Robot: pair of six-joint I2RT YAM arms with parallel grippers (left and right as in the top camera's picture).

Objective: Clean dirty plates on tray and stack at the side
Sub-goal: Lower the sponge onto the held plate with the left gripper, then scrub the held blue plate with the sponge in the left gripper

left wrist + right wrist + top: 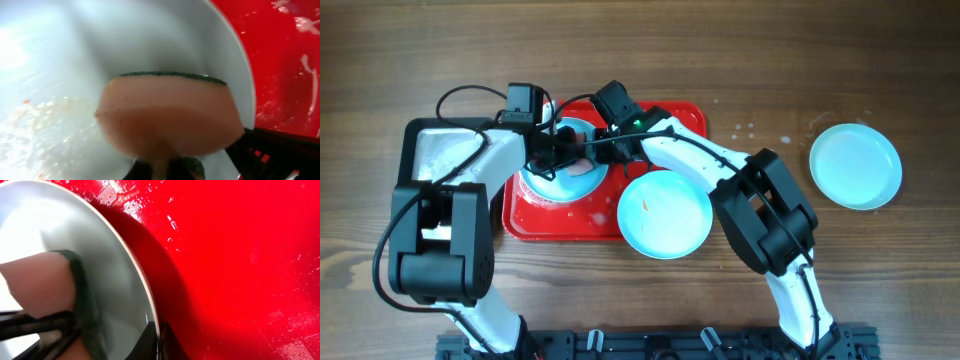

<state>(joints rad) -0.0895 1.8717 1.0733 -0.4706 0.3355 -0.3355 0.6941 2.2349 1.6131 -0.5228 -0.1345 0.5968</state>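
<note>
One pale blue plate (565, 175) is tilted up on the left part of the red tray (670, 118). My right gripper (603, 140) is shut on its rim; in the right wrist view the fingers (159, 340) pinch the plate's edge (115, 245) over the tray (240, 255). My left gripper (552, 155) is shut on a pink sponge with a green scouring layer (170, 115), pressed on the plate's soapy face (150, 40). The sponge also shows in the right wrist view (35, 280). A second plate (665, 213) overlaps the tray's front right edge. A third plate (855, 165) lies on the table at the right.
A black-rimmed silvery metal tray (420, 150) lies left of the red tray, partly under my left arm. White foam streaks the red tray floor (285, 60). Water drops dot the wooden table (750, 130) between the red tray and the right plate.
</note>
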